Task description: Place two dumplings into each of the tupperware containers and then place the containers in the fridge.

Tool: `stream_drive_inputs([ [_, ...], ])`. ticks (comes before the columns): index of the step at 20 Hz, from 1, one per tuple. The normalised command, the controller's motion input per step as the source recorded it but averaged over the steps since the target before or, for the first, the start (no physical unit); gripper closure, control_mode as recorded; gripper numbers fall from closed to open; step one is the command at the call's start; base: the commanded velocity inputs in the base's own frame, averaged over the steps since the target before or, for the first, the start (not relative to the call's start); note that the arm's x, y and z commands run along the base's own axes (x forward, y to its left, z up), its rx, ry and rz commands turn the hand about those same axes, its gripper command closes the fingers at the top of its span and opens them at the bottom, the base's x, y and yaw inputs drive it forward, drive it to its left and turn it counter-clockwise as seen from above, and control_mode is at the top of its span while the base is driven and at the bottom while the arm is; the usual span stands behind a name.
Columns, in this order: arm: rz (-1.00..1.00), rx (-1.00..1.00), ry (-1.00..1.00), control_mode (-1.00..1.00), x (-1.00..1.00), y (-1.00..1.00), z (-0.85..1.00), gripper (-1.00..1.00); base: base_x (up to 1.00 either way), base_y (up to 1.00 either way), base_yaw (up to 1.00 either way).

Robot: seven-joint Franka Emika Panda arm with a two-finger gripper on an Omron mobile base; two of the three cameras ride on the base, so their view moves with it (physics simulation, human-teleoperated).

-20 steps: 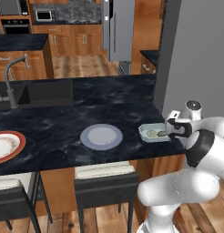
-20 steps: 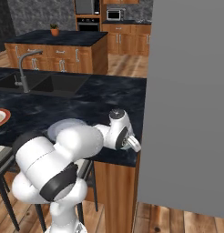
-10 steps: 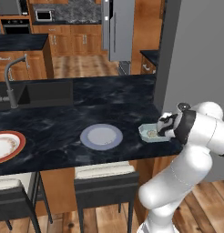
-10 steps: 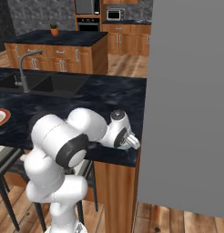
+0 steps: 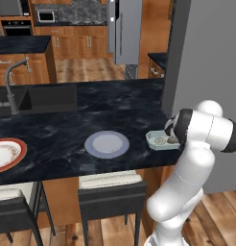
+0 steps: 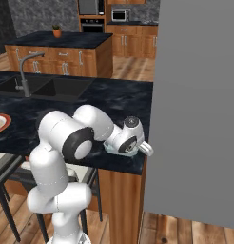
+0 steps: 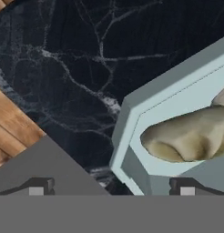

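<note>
My gripper (image 7: pixel 111 191) sits low at the corner of a pale blue-grey tupperware container (image 7: pixel 132 113), fingers spread wide: one fingertip (image 7: pixel 186 189) at the container's wall, the other out past the edge of the dark marble counter (image 7: pixel 77 54). Nothing is between them. A beige dumpling (image 7: pixel 186 136) lies inside. From the left base view the container (image 5: pixel 152 138) rests near the counter's right end with dumplings in it; a round blue plate sits well apart, beside a red-rimmed plate (image 5: pixel 7 153).

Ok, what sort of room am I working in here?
A rendered home kitchen, by the look of it: a dark marble counter with a sink and faucet, wooden cabinets and a steel fridge behind.
</note>
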Motion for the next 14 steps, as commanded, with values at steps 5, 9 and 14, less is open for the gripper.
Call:
stream_drive_inputs([
  [5,0.00,0.00,0.00,-1.00,0.00,0.00,-0.12,-1.00,0.00,0.00,0.00],
  [9,0.00,0.00,0.00,-1.00,0.00,0.00,-0.38,-1.00,0.00,0.00,0.00],
  [14,0.00,0.00,0.00,-1.00,0.01,0.00,-0.36,-1.00,0.00,0.00,0.00],
])
